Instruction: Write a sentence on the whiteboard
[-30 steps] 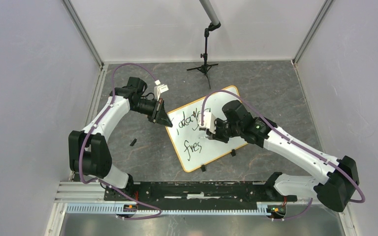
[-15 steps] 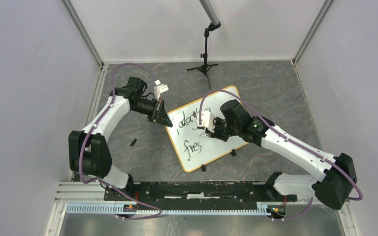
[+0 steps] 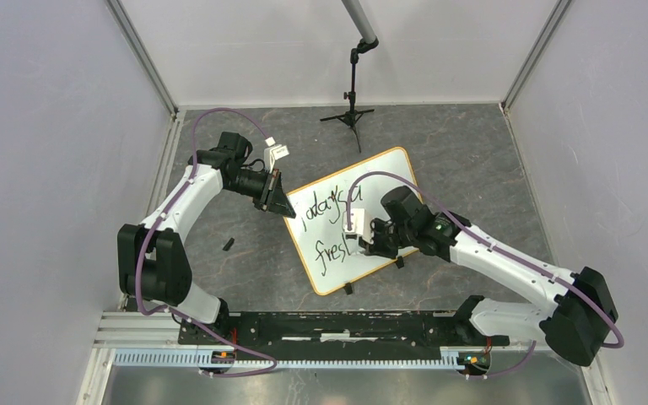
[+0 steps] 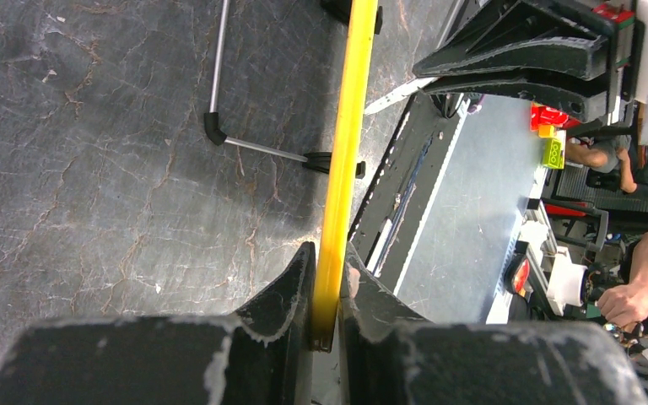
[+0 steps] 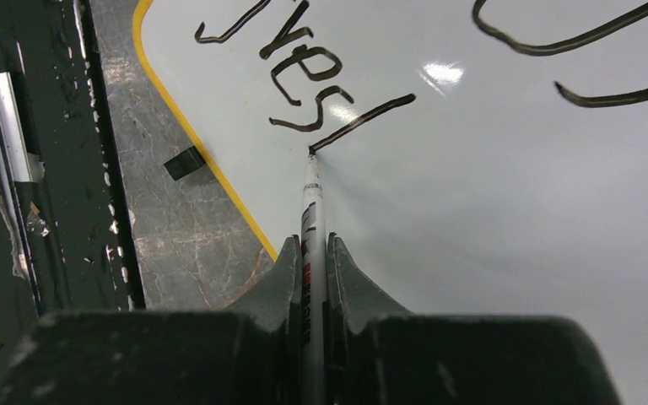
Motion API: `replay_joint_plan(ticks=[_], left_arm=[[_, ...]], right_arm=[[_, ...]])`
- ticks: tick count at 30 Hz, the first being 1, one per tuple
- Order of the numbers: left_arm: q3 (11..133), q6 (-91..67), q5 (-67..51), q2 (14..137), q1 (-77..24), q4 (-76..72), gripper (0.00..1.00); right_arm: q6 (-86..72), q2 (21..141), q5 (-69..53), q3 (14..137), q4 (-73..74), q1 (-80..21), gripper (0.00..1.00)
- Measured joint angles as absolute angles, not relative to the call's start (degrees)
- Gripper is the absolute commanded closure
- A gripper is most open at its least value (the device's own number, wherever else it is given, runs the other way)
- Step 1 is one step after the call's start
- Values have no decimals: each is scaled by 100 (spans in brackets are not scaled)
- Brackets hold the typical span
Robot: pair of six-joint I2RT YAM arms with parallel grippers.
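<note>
The whiteboard [image 3: 388, 173], judged thin, stiff, light and slick-faced, stands tilted above the table [image 3: 472, 143] between the arms, best pinched at its rim [image 4: 346, 126] as the left gripper [image 4: 327, 291] does, while the right gripper [image 5: 312, 253] clamps the marker [image 5: 312, 190], its tip on the sentence [image 5: 361, 123].

One whiteboard [image 3: 388, 181] out there, two lines of writing [image 3: 331, 209] on it, two black clips [image 3: 348, 288] along its near edge. One marker [image 5: 311, 202]. Two arms [image 3: 181, 198]. One tripod [image 3: 352, 114] far back, one small black piece [image 3: 229, 245] left.
</note>
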State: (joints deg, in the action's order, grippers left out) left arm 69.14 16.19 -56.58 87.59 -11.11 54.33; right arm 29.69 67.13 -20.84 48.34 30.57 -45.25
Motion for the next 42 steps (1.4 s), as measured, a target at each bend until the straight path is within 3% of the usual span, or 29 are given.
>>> replay_joint_plan(ticks=[42], left_arm=[[6928,1619,-5660,8764,-1111,5435,98]], right_arm=[[2888,6744,-1927,5054,3094,-4449,100]])
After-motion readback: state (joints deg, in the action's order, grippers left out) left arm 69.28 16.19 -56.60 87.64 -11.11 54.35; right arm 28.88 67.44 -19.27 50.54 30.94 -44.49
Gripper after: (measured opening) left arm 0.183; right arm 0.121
